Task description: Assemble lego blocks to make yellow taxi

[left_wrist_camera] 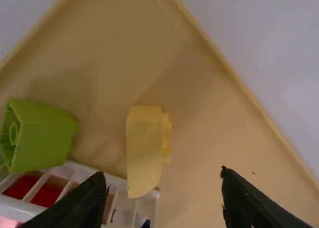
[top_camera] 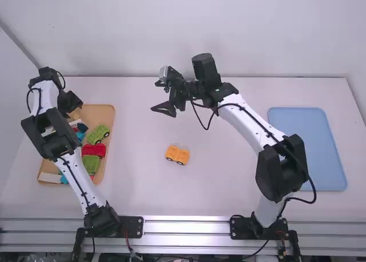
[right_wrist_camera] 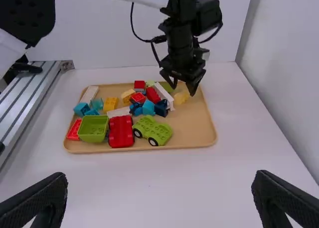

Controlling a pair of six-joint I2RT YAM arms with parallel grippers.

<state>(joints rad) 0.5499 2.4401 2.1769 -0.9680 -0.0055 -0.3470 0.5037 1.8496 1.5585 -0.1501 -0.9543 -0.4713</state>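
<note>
Yellow-orange and wheeled, the small car base (top_camera: 177, 154) is sitting on the bench (top_camera: 229, 176), a little below the middle of the high view. My left end effector (top_camera: 72, 106) is hanging over the tan tray (top_camera: 106, 113) at the left of that frame. I am holding its fingers apart, and a yellow block (left_wrist_camera: 144, 153) is showing between them, lying in the tray. A white piece (left_wrist_camera: 70, 169) is lying close by that block, and a green block (left_wrist_camera: 45, 138) is lying near it too. My right end effector (top_camera: 155, 96) is poising above the bench, up and slightly left of the middle of the high view, well apart from the base; its fingers are spreading wide. Inside the tray, a green car (top_camera: 98, 134) is resting just above a red block (top_camera: 94, 150) in the frame. A blue mat (top_camera: 306, 153) is lying at the frame's right.
</note>
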